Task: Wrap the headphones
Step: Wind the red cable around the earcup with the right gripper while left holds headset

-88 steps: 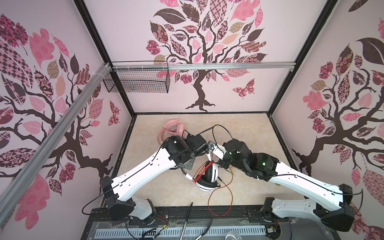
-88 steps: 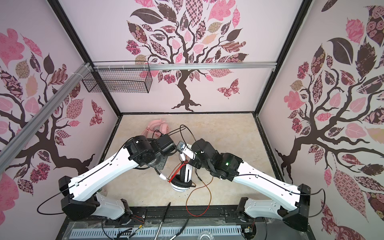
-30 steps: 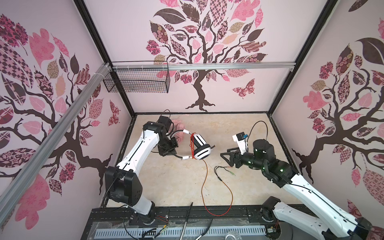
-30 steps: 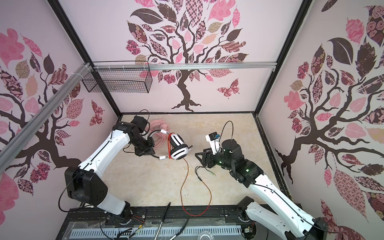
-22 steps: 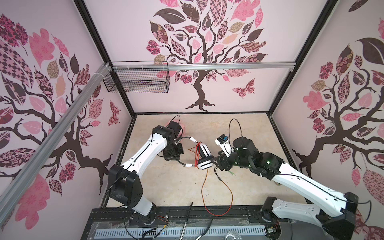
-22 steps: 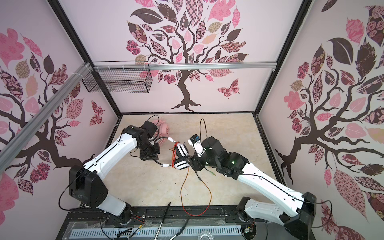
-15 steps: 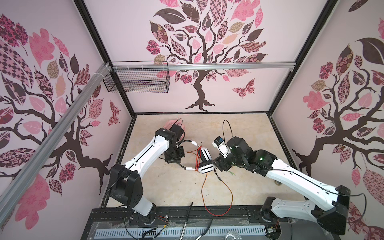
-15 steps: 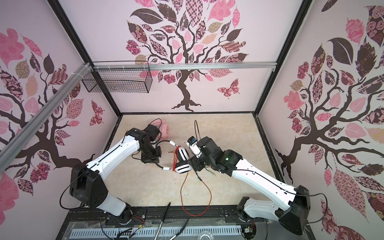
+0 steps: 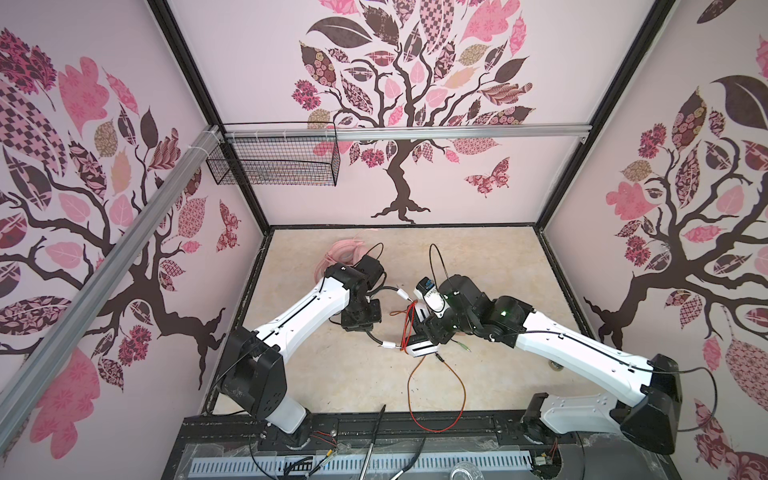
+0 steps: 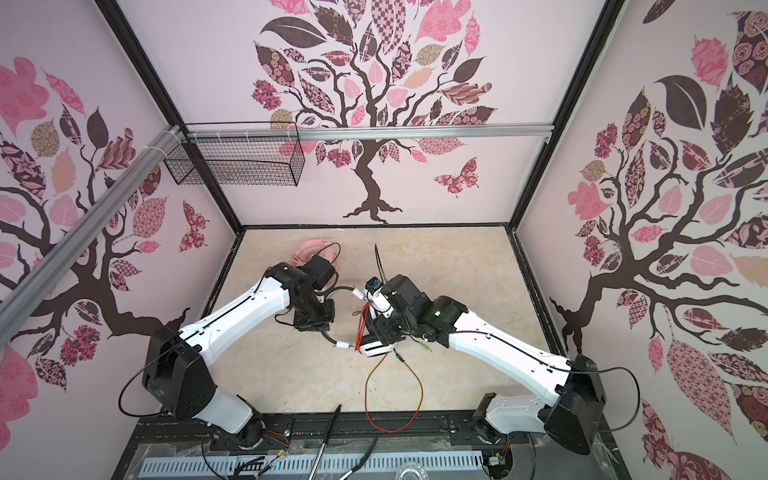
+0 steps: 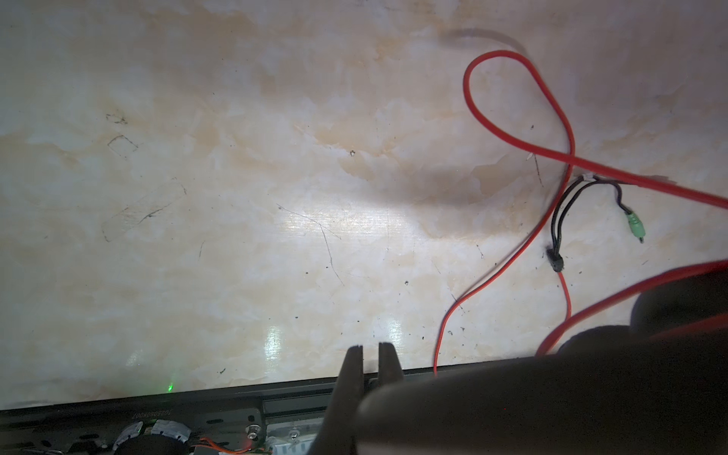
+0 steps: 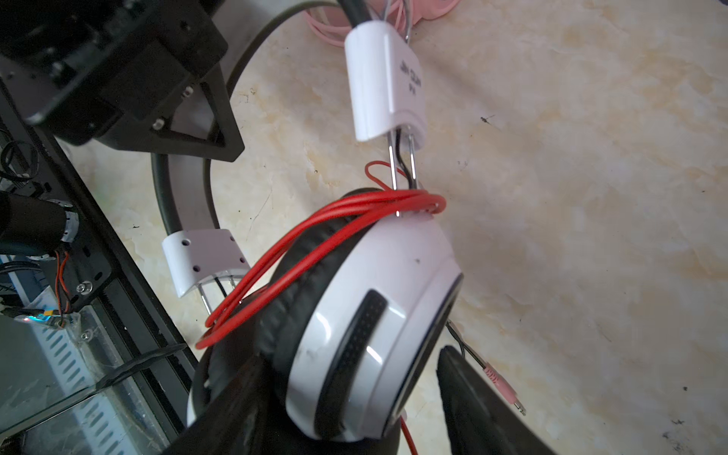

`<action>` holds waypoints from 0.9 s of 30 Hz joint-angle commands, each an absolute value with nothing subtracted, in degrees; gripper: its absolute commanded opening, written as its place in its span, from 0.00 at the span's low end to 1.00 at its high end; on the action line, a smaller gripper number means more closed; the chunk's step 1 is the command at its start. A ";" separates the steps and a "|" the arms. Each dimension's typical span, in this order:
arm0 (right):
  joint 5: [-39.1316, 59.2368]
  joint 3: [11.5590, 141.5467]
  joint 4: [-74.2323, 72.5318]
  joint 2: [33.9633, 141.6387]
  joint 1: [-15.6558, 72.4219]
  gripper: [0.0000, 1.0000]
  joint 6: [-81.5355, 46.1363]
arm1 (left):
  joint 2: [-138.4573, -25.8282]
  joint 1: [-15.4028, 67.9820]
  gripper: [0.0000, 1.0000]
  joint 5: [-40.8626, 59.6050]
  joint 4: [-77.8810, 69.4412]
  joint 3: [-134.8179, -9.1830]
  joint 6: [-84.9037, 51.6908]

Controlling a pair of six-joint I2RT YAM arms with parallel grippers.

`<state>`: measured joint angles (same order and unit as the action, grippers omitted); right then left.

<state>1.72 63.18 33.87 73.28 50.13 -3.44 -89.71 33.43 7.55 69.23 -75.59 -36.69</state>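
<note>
A pale, marble-patterned counter (image 9: 332, 374) floors a booth whose back wall bears a dark-trunked tree decal (image 9: 399, 183) with pink and brown leaves and a butterfly (image 9: 488, 180) beside it. A black wire basket (image 9: 274, 166) hangs at the back left, under an aluminium rail (image 9: 457, 133) that crosses that wall. Along the near edge run a black frame bar (image 9: 490, 420) and a slotted grey cable duct (image 9: 457, 467); the left wrist view shows a faint rectangular scuff mark (image 11: 143, 212) on the counter.
</note>
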 commanded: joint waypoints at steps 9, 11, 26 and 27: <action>0.71 63.90 31.91 74.97 50.97 0.71 -4.80 | -91.05 35.77 0.00 9.98 67.32 -78.61 -38.13; 0.29 63.44 31.62 75.07 51.07 0.72 -5.12 | -91.46 36.25 0.00 9.94 67.35 -78.95 -38.28; -13.78 61.97 35.11 74.56 51.23 0.52 -2.90 | -92.88 37.81 0.00 6.00 70.86 -82.34 -36.83; -14.26 61.88 35.36 74.08 51.19 0.50 -2.24 | -93.07 37.87 0.00 4.97 71.63 -82.77 -36.22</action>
<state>-10.26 62.19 34.13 74.61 51.13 -4.71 -92.86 37.15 4.95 69.73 -78.54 -39.40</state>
